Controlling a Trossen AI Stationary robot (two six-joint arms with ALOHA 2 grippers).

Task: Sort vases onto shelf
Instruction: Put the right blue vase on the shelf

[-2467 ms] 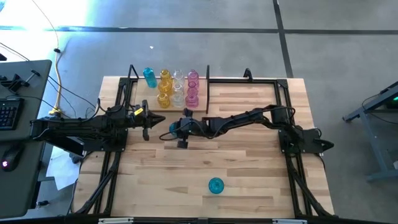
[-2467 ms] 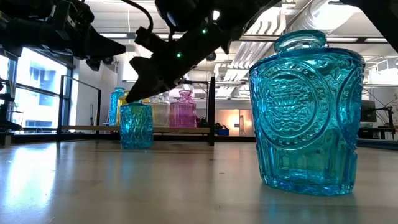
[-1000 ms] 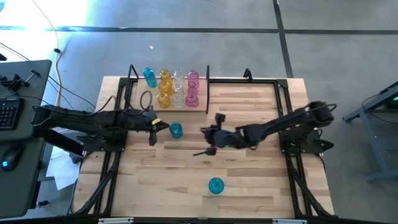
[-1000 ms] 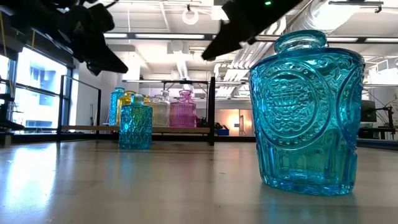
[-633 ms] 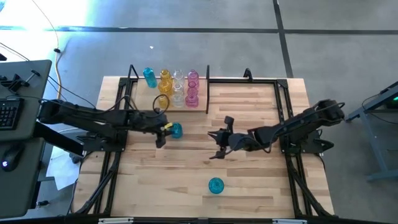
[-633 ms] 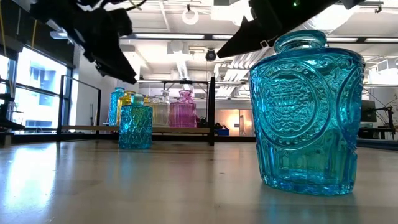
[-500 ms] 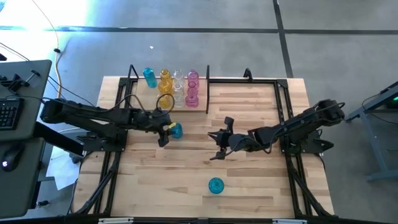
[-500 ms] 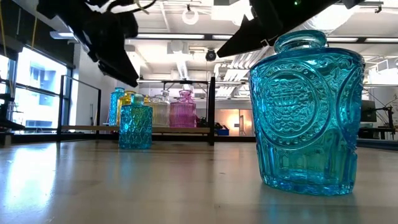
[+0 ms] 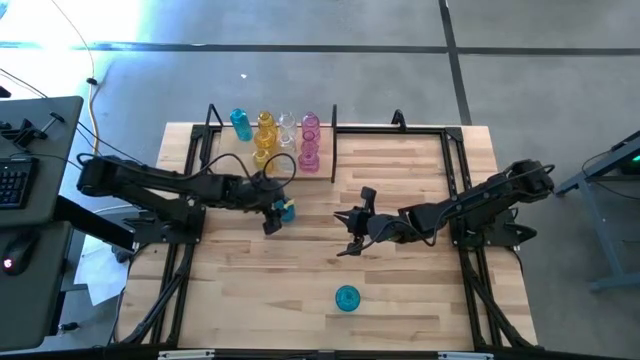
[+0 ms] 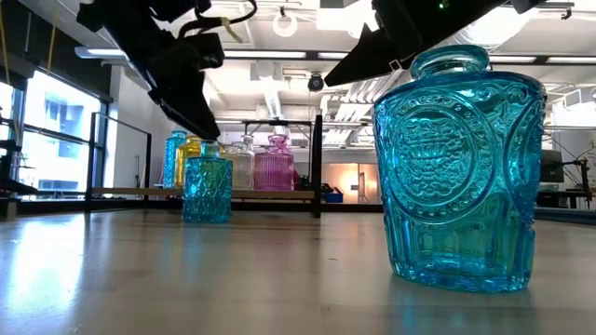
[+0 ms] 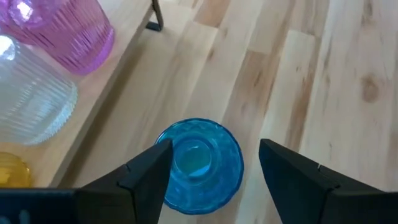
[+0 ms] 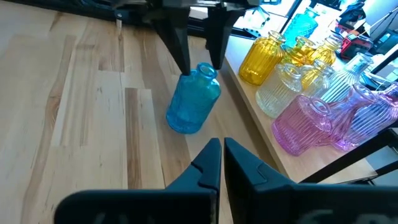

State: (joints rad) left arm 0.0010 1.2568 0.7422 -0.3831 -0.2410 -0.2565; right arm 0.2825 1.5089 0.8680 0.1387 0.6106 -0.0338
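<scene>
- Wooden tabletop [image 9: 400,290] holds a shelf [image 9: 225,158] of coloured vases.
- Left tool [image 9: 276,210], fingers spread, straddles a blue vase [image 9: 286,210] just beside the shelf.
- Right tool [image 9: 350,232] pressed together, apart.
- Glass looks slippery, fragile; grip its neck.

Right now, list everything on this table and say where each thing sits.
table: one, light wood, under both arms.
shelf: one, light wood with a black frame, far left part of the table.
teal vases: three; one at the shelf's left end, one on the table just in front of the shelf, one near the table's front edge.
yellow vases: at least two, on the shelf beside the teal one.
clear vases: at least two, mid-shelf.
pink vases: three, at the shelf's right end.
left gripper: dark, open, fingers either side of the teal vase in front of the shelf.
right gripper: dark, shut, empty, above mid-table.
</scene>
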